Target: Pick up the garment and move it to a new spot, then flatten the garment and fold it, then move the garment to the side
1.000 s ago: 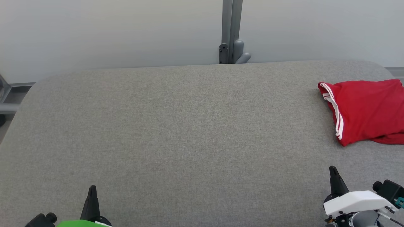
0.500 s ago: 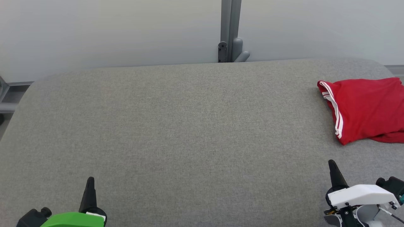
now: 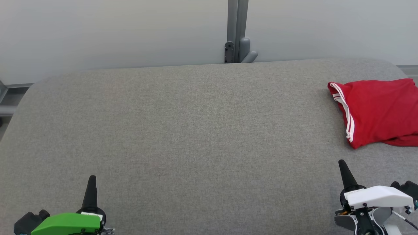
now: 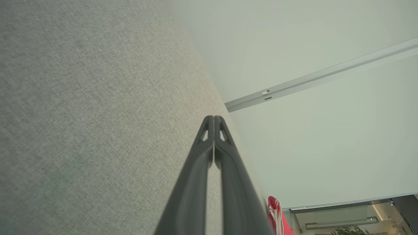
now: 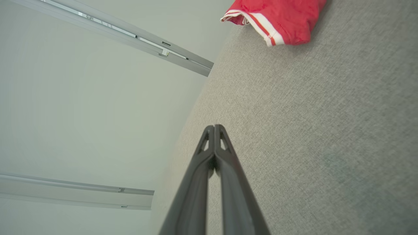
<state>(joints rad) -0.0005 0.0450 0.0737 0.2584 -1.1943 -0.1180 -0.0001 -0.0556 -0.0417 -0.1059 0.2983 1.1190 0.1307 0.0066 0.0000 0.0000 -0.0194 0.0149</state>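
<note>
The garment (image 3: 378,111) is red with white stripes along one edge. It lies folded at the far right of the grey table (image 3: 183,130), partly cut off by the head view's right edge. The right wrist view has the garment (image 5: 277,16) at its top; in the left wrist view a sliver of the garment (image 4: 276,217) peeks out beside the fingers. My left gripper (image 3: 92,178) stands at the lower left, shut and empty, far from the cloth. My right gripper (image 3: 341,162) is at the lower right, shut and empty, a short way in front of the garment. Both show fingers pressed together, the left gripper (image 4: 214,118) and the right gripper (image 5: 214,126).
A pale wall runs behind the table, with a grey post and bracket (image 3: 236,49) at its middle. Grey frame parts (image 3: 8,98) show past the table's left edge. The wide table middle is bare grey fabric.
Both grippers have risen a little in the head view, their bodies showing more. The whole picture has shifted slightly, so the camera moved. The garment lies as before.
</note>
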